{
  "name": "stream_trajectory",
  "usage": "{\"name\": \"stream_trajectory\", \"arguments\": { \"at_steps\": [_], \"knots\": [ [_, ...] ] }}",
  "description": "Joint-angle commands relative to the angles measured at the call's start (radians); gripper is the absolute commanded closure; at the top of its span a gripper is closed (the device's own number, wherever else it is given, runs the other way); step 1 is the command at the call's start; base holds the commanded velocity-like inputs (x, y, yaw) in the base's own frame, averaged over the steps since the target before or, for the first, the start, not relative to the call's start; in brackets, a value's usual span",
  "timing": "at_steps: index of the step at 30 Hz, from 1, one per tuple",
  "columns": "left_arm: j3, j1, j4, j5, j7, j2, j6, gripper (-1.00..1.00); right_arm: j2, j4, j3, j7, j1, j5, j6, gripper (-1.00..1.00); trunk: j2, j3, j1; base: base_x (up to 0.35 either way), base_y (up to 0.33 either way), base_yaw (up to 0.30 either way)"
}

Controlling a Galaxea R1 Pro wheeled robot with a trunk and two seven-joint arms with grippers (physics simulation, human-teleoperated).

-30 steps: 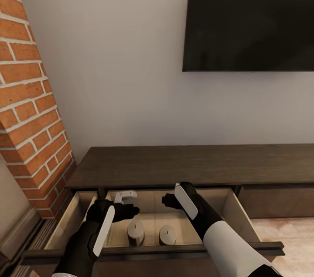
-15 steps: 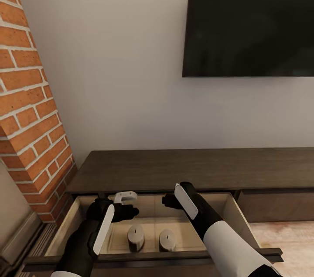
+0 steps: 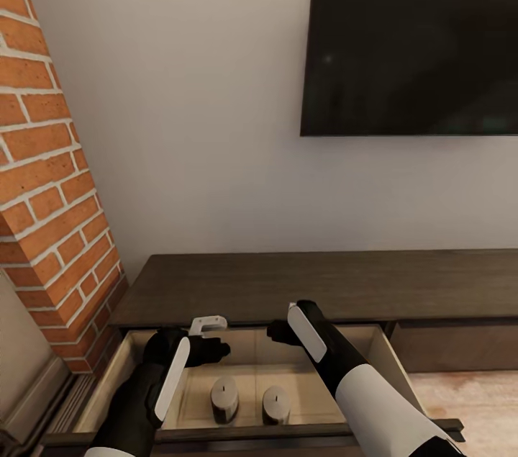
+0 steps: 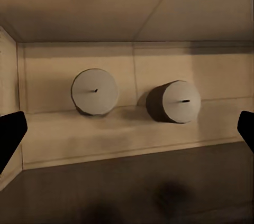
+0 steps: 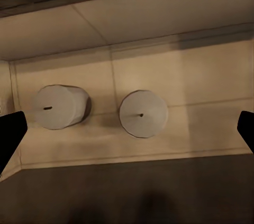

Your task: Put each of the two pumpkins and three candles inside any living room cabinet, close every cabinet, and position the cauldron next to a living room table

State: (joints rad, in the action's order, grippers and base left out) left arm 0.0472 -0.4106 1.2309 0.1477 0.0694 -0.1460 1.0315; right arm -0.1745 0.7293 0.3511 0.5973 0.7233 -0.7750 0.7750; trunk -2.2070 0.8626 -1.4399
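The cabinet is a long, low dark-brown unit under the wall, with its left drawer pulled out to show pale wood inside. Two pale grey candles stand side by side on the drawer floor, one to the left of the other. They also appear from above as candle and candle, and as candle and candle. My left gripper and right gripper hover open above the drawer, holding nothing. The pumpkins and the cauldron are out of view.
A red brick chimney breast rises at the left, close to the drawer's left end. A dark television hangs on the white wall above the cabinet. A closed drawer front lies to the right, with pale wooden floor below it.
The whole picture has slid downward, so the camera has moved. Both grippers stay open over the drawer, and the two candles have not moved.
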Motion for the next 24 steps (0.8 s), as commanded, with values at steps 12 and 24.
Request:
{"name": "stream_trajectory", "arguments": {
  "at_steps": [12, 24],
  "knots": [
    [-0.007, -0.001, 0.001, 0.007, 0.007, 0.002, 0.003, -1.0, 0.0, 0.001, 0.0, 0.009, 0.001, -0.009, 0.001, -1.0, 0.084, -0.037, 0.046, -0.21, 0.0, 0.0],
    [-0.007, -0.001, 0.001, 0.007, 0.007, 0.005, 0.004, -1.0, 0.0, 0.001, 0.002, 0.009, 0.001, -0.008, 0.0, -1.0, 0.168, -0.074, 0.092, -0.003, 0.0, 0.0]
  ]
}}
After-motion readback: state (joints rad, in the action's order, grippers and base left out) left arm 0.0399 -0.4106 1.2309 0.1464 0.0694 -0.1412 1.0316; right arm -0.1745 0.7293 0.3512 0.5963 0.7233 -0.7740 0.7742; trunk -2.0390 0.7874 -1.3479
